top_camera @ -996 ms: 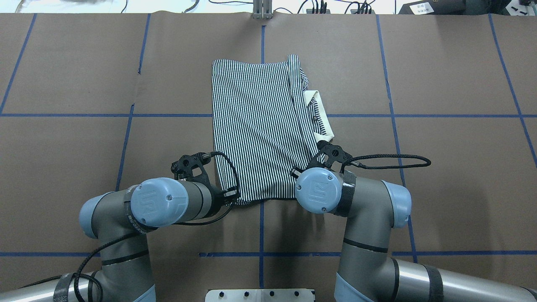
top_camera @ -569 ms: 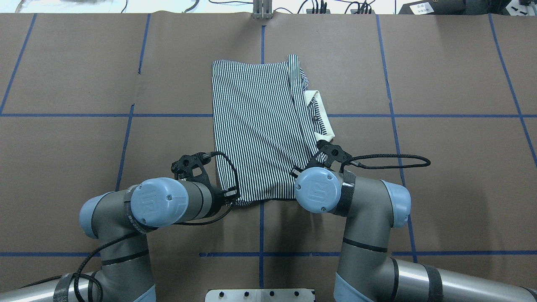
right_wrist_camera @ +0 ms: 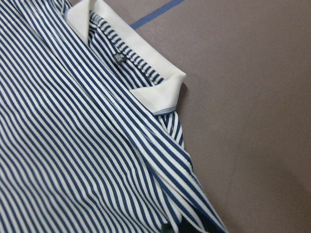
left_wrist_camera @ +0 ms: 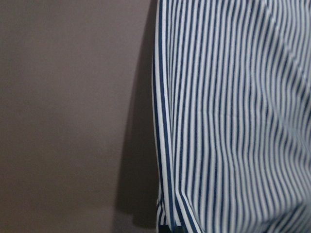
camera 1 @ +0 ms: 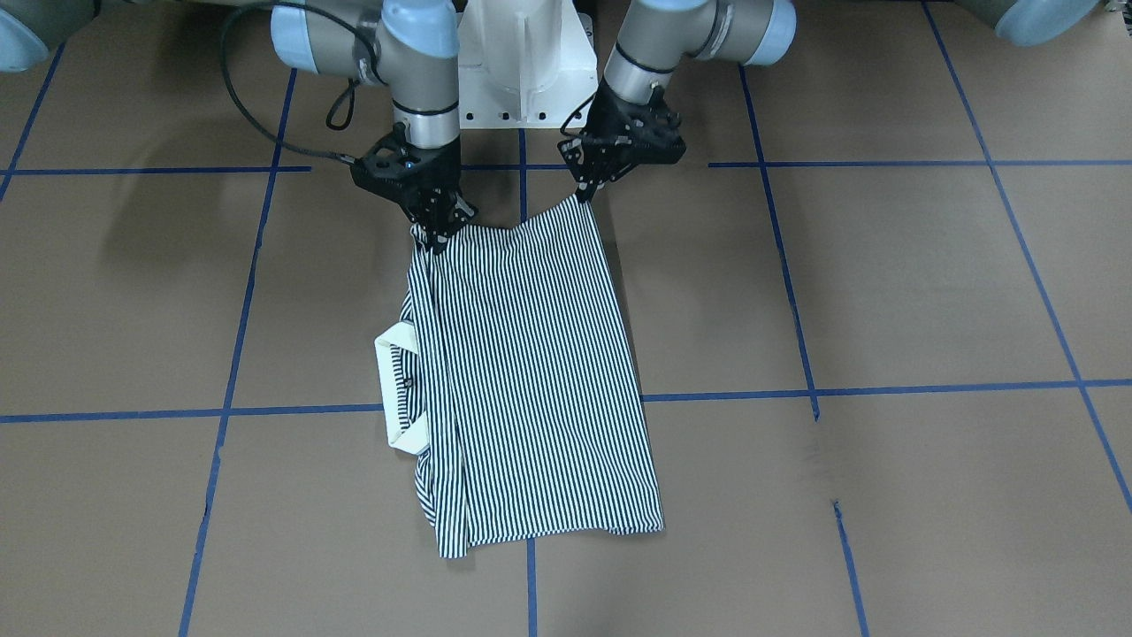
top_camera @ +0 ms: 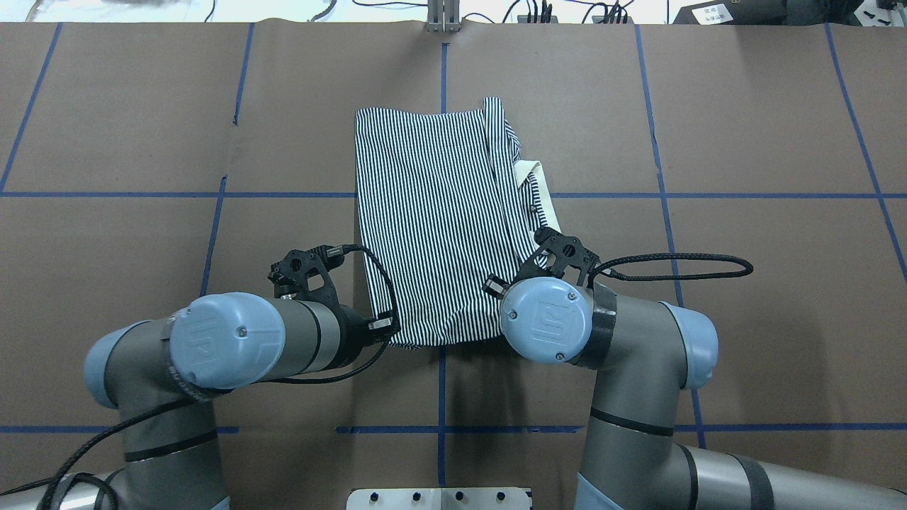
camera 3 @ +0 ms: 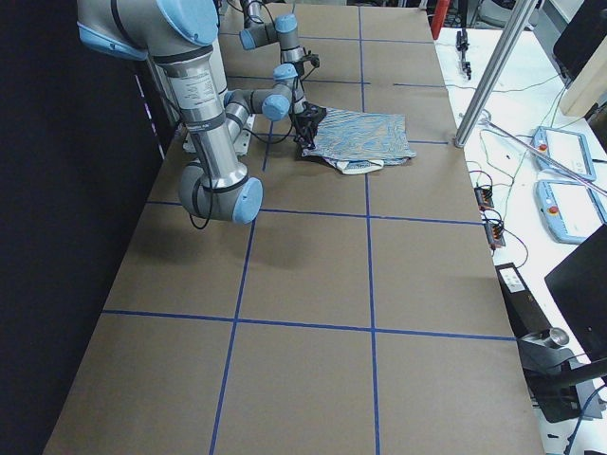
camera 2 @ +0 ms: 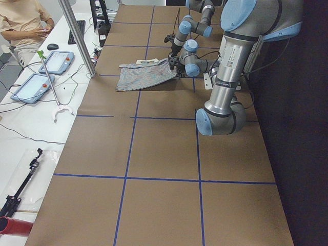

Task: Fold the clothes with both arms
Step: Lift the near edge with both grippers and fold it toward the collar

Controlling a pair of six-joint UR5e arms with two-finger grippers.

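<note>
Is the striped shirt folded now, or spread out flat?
Folded, partly. The striped shirt forms a narrow rectangle with no sleeves spread out, and its white collar sticks out at one long side.

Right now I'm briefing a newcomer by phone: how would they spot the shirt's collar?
On the brown table, find the striped shirt near the robot. The collar juts from its edge on the robot's right, the only white band among stripes.

Left gripper [camera 1: 584,195] and right gripper [camera 1: 433,237] have lifted the near hem of the shirt [camera 1: 531,372] higher
</note>
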